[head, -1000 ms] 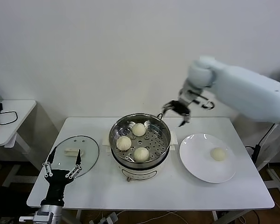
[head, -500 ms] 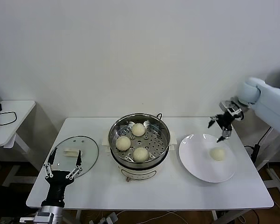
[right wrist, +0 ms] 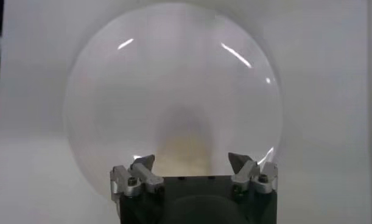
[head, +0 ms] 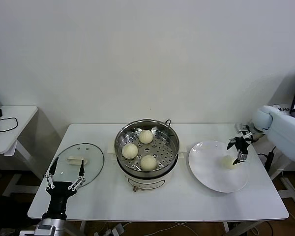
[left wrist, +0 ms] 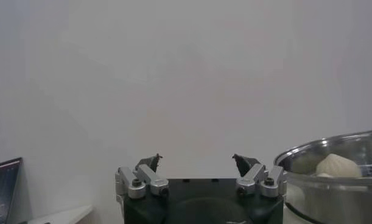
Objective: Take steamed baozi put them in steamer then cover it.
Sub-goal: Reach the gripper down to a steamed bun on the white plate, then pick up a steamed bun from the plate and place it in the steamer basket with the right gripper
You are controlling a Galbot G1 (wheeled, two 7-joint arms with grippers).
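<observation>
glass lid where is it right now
In the head view the glass lid lies flat on the table's left side, beside the steamer, with the open left gripper just at its near edge.

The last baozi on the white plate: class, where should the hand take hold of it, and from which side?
Grip the baozi across its rounded sides, coming from straight above. It sits alone on the flat plate, nothing beside it. The right hand hangs open just over it, so a short descent should bracket it.
</observation>
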